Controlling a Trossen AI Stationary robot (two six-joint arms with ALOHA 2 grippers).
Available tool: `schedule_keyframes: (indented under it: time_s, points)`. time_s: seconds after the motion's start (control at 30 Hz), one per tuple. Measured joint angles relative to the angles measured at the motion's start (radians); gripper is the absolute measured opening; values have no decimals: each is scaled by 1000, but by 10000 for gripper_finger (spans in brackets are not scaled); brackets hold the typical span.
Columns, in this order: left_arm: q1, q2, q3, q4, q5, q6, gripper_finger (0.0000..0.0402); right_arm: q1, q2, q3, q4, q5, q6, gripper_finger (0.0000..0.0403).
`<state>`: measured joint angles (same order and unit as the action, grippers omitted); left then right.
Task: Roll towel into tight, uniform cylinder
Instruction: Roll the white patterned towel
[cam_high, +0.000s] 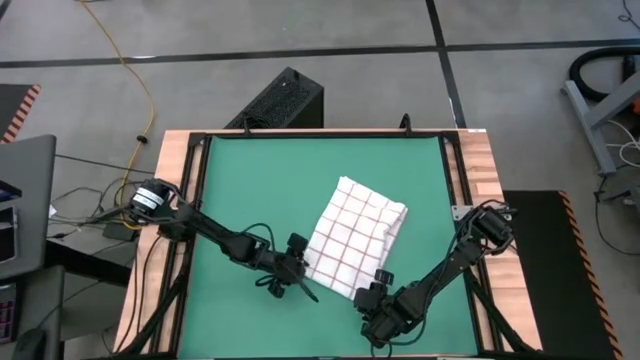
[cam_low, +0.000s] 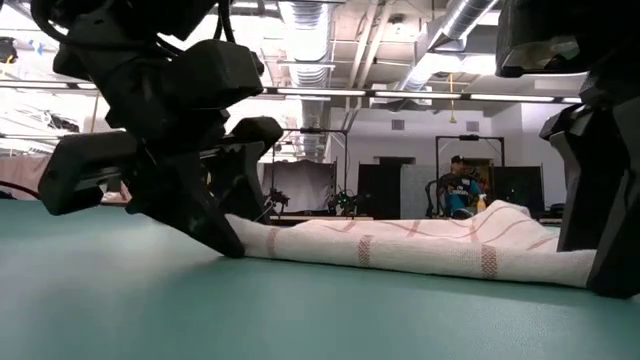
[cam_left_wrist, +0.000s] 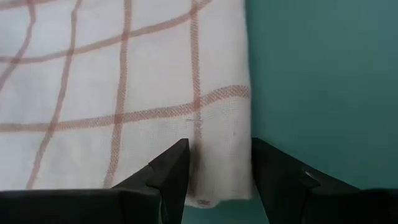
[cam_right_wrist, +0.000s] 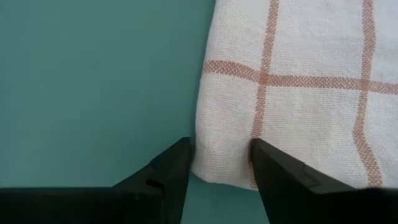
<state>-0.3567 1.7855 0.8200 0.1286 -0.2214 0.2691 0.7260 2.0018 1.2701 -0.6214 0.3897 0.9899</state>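
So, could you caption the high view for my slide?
Both grippers, left and right, open at the folded towel's near corners.

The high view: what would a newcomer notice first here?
First, the white checked towel, folded and lying askew on the green mat, right of its middle. Next, the two dark arms meeting its near edge: the left hand and the right hand, each open astride one near corner.

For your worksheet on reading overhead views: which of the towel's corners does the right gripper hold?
The towel's near-edge corner on the right side, at the right gripper; the left gripper takes that edge's other corner.
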Motion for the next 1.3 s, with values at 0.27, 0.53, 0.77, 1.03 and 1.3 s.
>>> schedule_keyframes:
  time_s: [0.27,0.53,0.77,1.03,1.3]
  points:
    - [38,1,-2,13,-42,-56,133,-37,0,0,-21,-50,3,37]
    - [101,-22,6,-45,28,-237,13,-62,-7,119,-150,-42,-55,8]
    - [78,-173,137,-294,13,-317,5,-94,-35,409,-509,110,-74,8]
    - [61,-422,399,-717,-50,-376,3,-158,-37,768,-864,347,-85,8]
    - [81,-585,552,-881,-280,-360,3,-263,-38,1027,-915,603,-274,8]
